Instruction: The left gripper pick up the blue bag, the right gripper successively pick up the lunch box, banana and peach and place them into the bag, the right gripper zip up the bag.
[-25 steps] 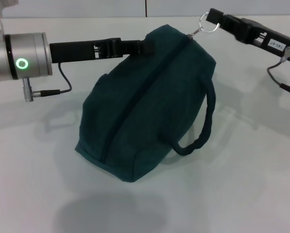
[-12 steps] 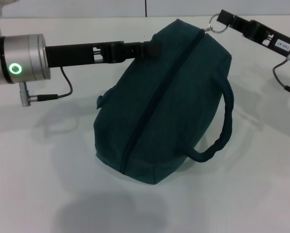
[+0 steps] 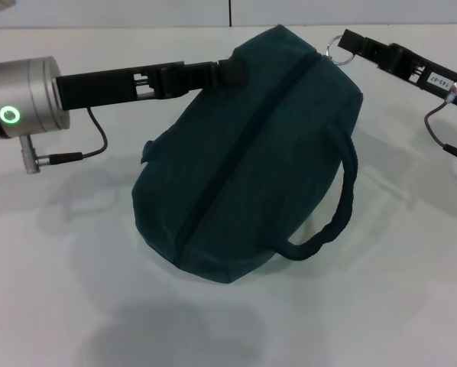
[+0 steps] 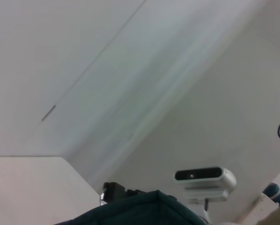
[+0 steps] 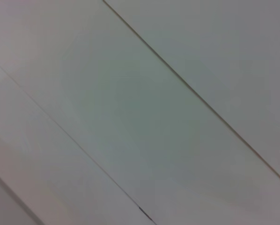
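Note:
The blue bag (image 3: 247,153) is zipped shut and hangs tilted above the white table, casting a shadow below itself. My left gripper (image 3: 230,73) reaches in from the left and is shut on the bag's upper left edge. From the right, my right gripper (image 3: 346,42) is shut on the zipper's ring pull (image 3: 334,52) at the bag's top end. One navy handle (image 3: 332,218) loops down the bag's right side. The bag's fabric top (image 4: 144,211) fills the bottom of the left wrist view. Lunch box, banana and peach are out of view.
The white table (image 3: 397,290) spreads around and under the bag. The right arm's cable (image 3: 442,145) hangs at the right edge. The left wrist view looks up at the robot's head camera (image 4: 204,176). In the right wrist view there are only pale panels.
The bag swung right, then came back left, its left side now a little higher and its right end lower. The left arm drew back to the left. The right gripper followed with the ring pull still held.

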Action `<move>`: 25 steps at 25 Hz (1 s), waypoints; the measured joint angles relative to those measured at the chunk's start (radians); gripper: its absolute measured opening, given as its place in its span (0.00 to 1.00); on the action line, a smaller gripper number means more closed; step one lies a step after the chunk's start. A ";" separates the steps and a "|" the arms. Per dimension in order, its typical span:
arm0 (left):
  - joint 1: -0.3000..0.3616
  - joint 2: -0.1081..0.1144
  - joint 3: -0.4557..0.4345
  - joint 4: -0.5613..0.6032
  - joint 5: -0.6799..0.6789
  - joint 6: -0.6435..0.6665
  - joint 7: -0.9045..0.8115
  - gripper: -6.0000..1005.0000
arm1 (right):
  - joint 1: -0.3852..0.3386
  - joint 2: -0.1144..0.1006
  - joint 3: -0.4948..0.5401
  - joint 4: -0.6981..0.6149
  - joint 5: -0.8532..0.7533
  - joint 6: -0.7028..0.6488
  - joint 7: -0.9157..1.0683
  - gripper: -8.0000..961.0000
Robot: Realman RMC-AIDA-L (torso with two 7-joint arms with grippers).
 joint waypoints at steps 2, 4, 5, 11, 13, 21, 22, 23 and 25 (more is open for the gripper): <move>0.002 -0.001 -0.002 -0.004 -0.001 -0.017 0.000 0.13 | 0.000 0.000 -0.001 0.000 0.001 -0.004 0.000 0.03; 0.003 -0.003 -0.002 -0.005 -0.002 -0.040 -0.002 0.13 | 0.001 0.000 -0.004 0.000 0.000 -0.011 0.000 0.03; 0.004 -0.004 -0.002 -0.005 -0.002 -0.053 -0.004 0.13 | 0.004 0.000 -0.005 0.000 -0.001 -0.018 0.000 0.03; 0.000 -0.008 -0.002 -0.005 0.000 -0.107 -0.008 0.13 | 0.008 -0.001 -0.006 0.000 -0.007 -0.042 -0.005 0.22; -0.003 -0.012 -0.002 -0.006 0.001 -0.142 -0.008 0.13 | 0.004 -0.002 -0.002 0.000 -0.007 -0.042 -0.007 0.30; -0.027 -0.030 0.005 -0.014 0.018 -0.301 -0.006 0.15 | -0.021 -0.017 0.010 0.003 0.000 -0.034 -0.008 0.52; -0.032 -0.034 0.005 -0.018 0.026 -0.317 -0.005 0.16 | -0.030 -0.020 0.020 0.001 0.001 -0.034 -0.009 0.54; -0.039 -0.040 0.006 -0.020 0.033 -0.336 -0.003 0.16 | -0.036 -0.021 0.028 0.000 0.001 -0.035 -0.009 0.56; -0.048 -0.049 0.013 -0.022 0.041 -0.364 0.011 0.18 | -0.049 -0.023 0.049 -0.002 -0.001 -0.040 -0.011 0.61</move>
